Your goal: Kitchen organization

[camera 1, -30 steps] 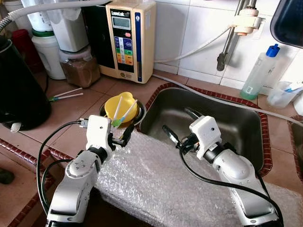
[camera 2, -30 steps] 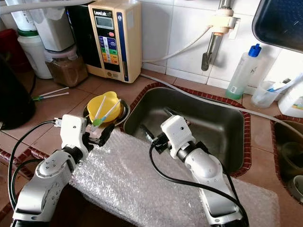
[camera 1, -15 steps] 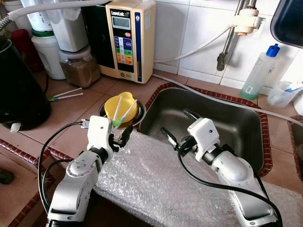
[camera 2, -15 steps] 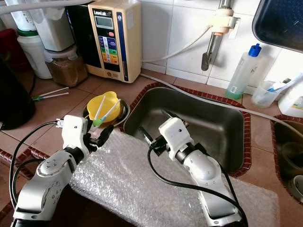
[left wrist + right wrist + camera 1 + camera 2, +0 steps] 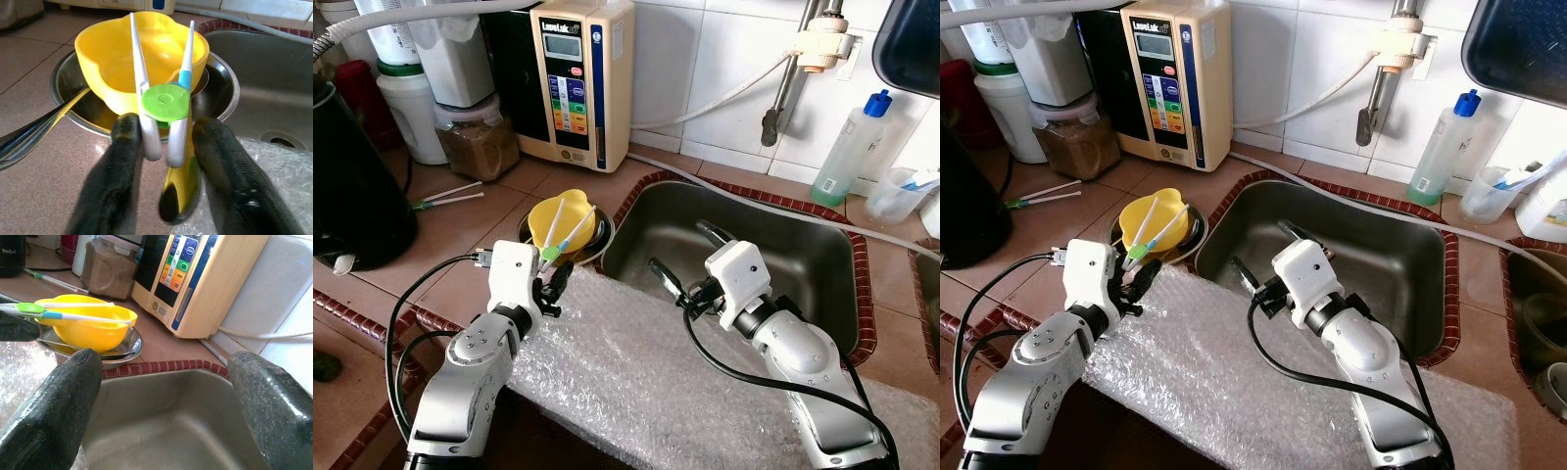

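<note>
A pair of white training chopsticks (image 5: 165, 100) with a green hinge leans on a yellow bowl (image 5: 107, 54), which sits in a steel dish (image 5: 63, 93) on the tiled counter left of the sink. My left gripper (image 5: 551, 281) is shut on the chopsticks' lower ends, a finger (image 5: 122, 156) pressed against each side. My right gripper (image 5: 677, 245) hangs open over the sink's near left corner, holding nothing. Both arms rest above a sheet of bubble wrap (image 5: 636, 372) along the counter's front edge.
The steel sink (image 5: 803, 245) lies right of the bowl, with a hose across its far rim. A water ioniser (image 5: 573, 78), a jar (image 5: 475, 142) and white containers line the back wall. A black kettle (image 5: 352, 196) stands at the left. A second chopstick pair (image 5: 450, 196) lies on the tiles.
My left gripper's fingers have drawn together onto the chopsticks' lower ends. The right gripper dipped slightly left, then came back; it stays open.
</note>
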Robot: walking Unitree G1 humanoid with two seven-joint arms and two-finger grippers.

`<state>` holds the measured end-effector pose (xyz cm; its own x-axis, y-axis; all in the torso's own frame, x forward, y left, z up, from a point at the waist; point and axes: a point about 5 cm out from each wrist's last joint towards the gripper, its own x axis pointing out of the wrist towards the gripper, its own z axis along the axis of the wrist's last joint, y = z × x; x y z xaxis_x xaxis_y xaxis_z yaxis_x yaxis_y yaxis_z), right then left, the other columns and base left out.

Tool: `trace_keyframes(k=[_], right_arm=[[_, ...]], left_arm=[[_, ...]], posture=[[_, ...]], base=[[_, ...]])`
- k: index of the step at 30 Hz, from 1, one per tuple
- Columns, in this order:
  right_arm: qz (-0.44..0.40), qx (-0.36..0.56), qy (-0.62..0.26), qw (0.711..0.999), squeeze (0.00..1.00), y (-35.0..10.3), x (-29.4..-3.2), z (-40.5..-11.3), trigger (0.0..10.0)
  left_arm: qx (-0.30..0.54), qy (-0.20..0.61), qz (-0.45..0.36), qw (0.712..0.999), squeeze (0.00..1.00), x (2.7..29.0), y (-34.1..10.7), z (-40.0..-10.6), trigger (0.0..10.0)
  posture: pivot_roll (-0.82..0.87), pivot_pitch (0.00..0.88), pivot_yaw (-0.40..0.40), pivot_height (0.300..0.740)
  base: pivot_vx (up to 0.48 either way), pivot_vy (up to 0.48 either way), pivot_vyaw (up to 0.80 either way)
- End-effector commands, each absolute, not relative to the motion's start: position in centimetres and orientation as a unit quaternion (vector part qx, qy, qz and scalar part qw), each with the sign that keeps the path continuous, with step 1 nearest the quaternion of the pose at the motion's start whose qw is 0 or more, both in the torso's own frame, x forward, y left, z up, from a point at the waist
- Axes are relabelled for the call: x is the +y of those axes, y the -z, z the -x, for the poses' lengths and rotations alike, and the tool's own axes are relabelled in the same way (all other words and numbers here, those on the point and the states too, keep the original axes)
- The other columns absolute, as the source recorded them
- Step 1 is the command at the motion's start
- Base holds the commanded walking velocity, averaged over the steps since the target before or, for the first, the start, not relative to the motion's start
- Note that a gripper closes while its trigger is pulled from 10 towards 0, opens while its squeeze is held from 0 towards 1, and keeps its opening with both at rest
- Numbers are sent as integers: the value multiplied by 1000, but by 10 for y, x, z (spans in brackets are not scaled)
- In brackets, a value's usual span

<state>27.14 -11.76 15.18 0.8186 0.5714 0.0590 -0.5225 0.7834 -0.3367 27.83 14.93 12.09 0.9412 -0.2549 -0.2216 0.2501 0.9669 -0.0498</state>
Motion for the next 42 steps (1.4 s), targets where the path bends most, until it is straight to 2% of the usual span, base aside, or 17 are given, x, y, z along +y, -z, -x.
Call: trace_keyframes(k=[1, 29, 42], right_arm=[[160, -84, -290, 940, 0, -153, -119, -273, 10000], [140, -89, -306, 938, 0, -158, -118, -272, 10000], [151, -88, -307, 936, 0, -157, -117, -273, 10000]], left_arm=[[121, 117, 4, 986, 0, 152, -120, -281, 0], [103, 117, -1, 988, 0, 154, -122, -280, 0], [5, 124, -34, 992, 0, 154, -135, -274, 0]], posture=[[6, 0, 18, 740], [6, 0, 14, 740], [10, 0, 10, 740]], base=[[0, 0, 0], [0, 0, 0], [0, 0, 0]])
